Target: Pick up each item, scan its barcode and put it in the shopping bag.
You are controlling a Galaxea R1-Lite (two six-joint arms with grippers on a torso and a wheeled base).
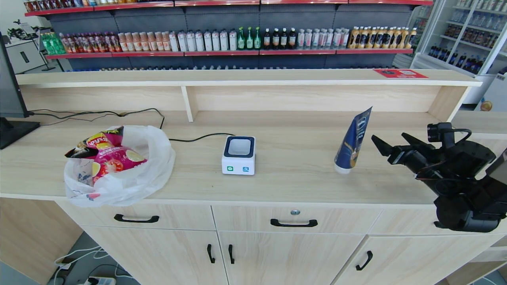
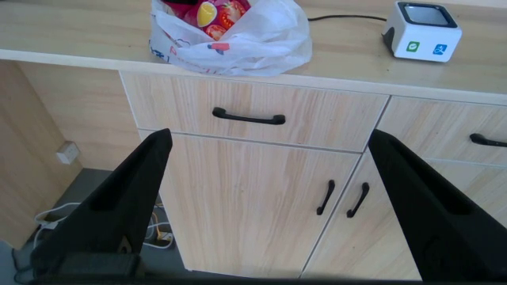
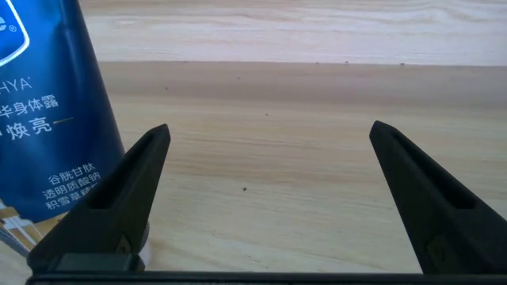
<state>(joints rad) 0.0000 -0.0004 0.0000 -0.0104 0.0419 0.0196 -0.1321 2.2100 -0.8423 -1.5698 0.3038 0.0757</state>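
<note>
**Blue tube, black pincer, pale wood**

The right pincer point(image 1: 388, 137) is matt black. Just beside its fingertips, the tube point(image 1: 352, 138) is deep blue with gold streaks and a white cap. Farther off, the scanner point(image 1: 238, 155) is white, navy on top. Beyond it, the bag point(image 1: 154, 166) is milky white and the crisp packet point(image 1: 109, 154) pink and yellow. The counter point(image 1: 293, 158) is pale wood grain.

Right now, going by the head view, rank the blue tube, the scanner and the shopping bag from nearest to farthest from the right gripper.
1. The blue tube, just left of the right gripper.
2. The scanner, in the middle of the counter.
3. The shopping bag, at the left end.
</note>
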